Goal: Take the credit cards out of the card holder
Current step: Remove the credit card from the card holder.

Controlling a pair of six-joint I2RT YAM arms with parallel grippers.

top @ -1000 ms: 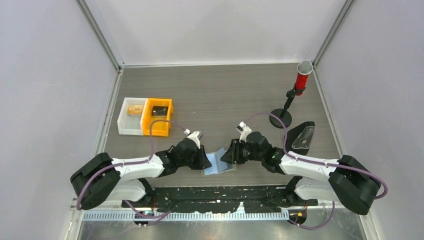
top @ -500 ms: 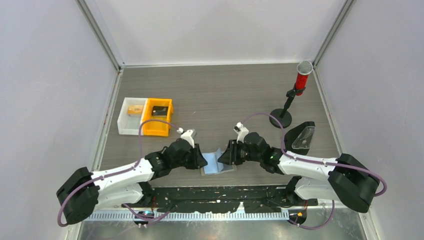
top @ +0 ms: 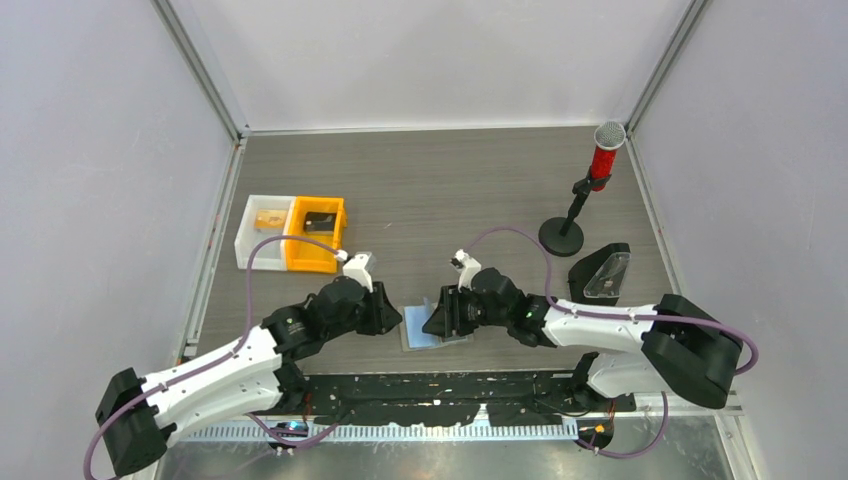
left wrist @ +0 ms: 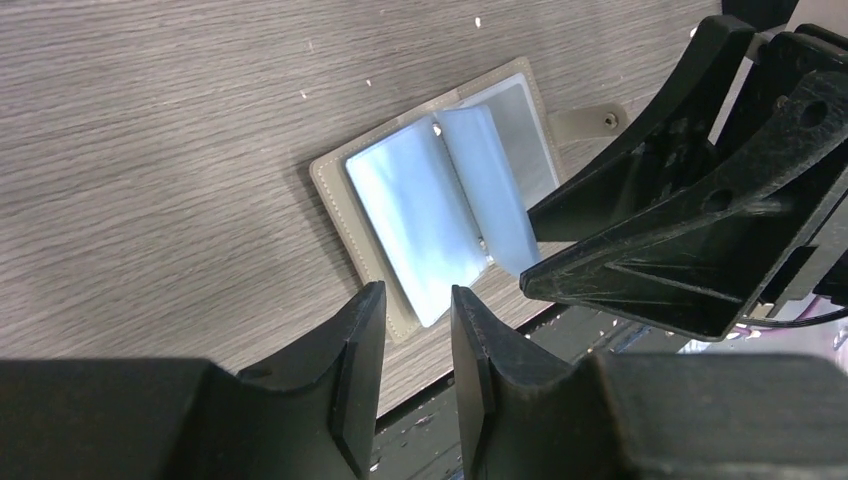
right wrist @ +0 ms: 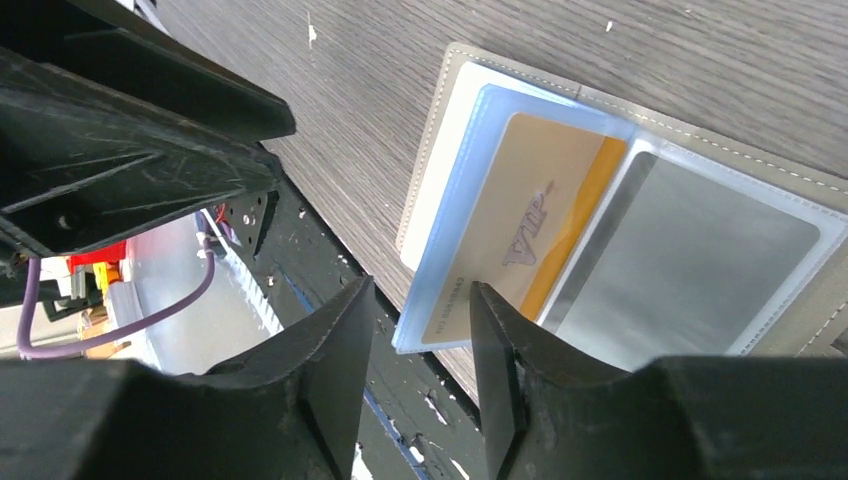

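The card holder lies spread open on the table near its front edge, between my two grippers. In the left wrist view its grey-brown rim frames a light blue leaf, and a second blue leaf stands up at the fold. In the right wrist view the holder shows a blue sleeve with a tan and orange card beside a silvery panel. My left gripper is open and empty just left of the holder. My right gripper is open over the holder's right half.
A white bin and an orange bin stand at the left. A red microphone on a black stand and a black wedge stand are at the right. The black rail runs just in front of the holder.
Both grippers have shifted left. The left one has drawn back off the holder. The right one has moved over the holder, whose blue leaf has swung left.
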